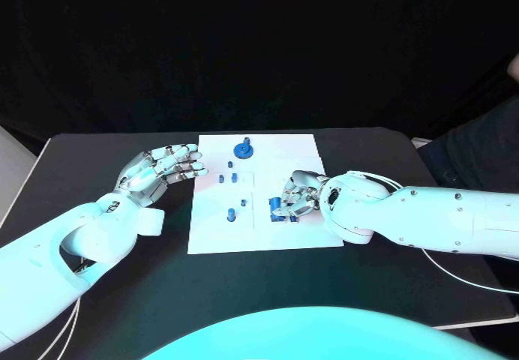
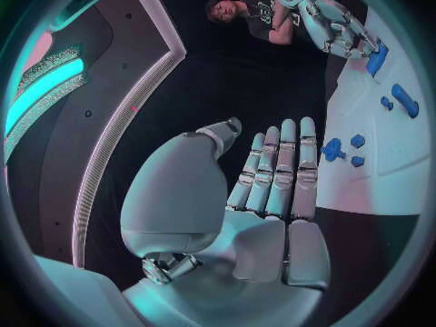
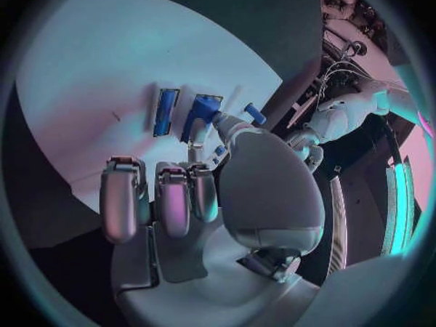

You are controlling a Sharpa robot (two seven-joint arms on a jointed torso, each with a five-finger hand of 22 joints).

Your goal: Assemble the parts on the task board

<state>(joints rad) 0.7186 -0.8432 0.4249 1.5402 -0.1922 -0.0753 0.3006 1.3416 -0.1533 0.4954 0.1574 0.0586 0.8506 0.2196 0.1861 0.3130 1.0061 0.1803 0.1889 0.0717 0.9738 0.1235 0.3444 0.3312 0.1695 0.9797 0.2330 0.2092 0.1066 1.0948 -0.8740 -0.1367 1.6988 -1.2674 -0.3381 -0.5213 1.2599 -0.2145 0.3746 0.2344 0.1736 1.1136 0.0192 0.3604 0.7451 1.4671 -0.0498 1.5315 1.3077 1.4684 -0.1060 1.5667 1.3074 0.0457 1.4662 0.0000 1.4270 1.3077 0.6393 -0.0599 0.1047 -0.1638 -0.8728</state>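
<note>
Hidden or unclear: my right hand (image 1: 305,196) covers the board's right edge at mid-length, and I can't count the blue parts under its fingers. In the right wrist view a blue part (image 3: 202,112) sits at the thumb tip, with a flat blue bar (image 3: 166,112) just beside it on the board; whether the thumb and a finger actually pinch that part, I cannot tell.

Board (image 1: 211,232): white, centred on the table (image 1: 130,300).

Parts: round gear (image 1: 244,150) near the board's far edge; small pieces (image 1: 230,178) mid-board; a peg (image 1: 235,216) toward the near left.

Right hand: palm down over the board, fingers curled toward the parts.

Left hand (image 1: 160,171): off the board's left edge, above the table, fingers straight and together, thumb apart, holding nothing.
</note>
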